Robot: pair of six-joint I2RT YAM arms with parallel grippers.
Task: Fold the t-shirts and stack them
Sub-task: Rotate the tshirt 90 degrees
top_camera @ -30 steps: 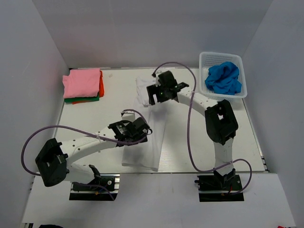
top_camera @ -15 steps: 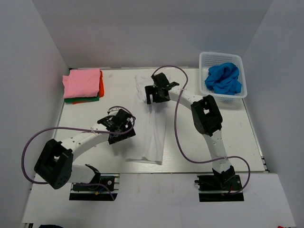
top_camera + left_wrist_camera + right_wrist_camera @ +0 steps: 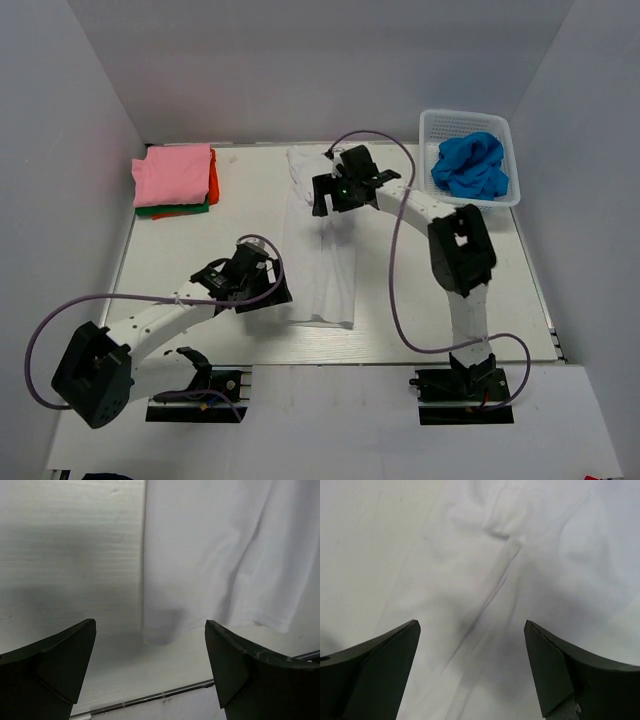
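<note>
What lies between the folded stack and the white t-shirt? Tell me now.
Only bare table separates the pink-topped stack from the white t-shirt, as the top view shows.

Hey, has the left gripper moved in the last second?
Yes. The left gripper has shifted left, toward the folded stack's side of the table, and now sits beside the white t-shirt rather than over it.

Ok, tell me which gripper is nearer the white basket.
Right. The right gripper is just left of the basket; the left gripper is far off, toward the near-left.
</note>
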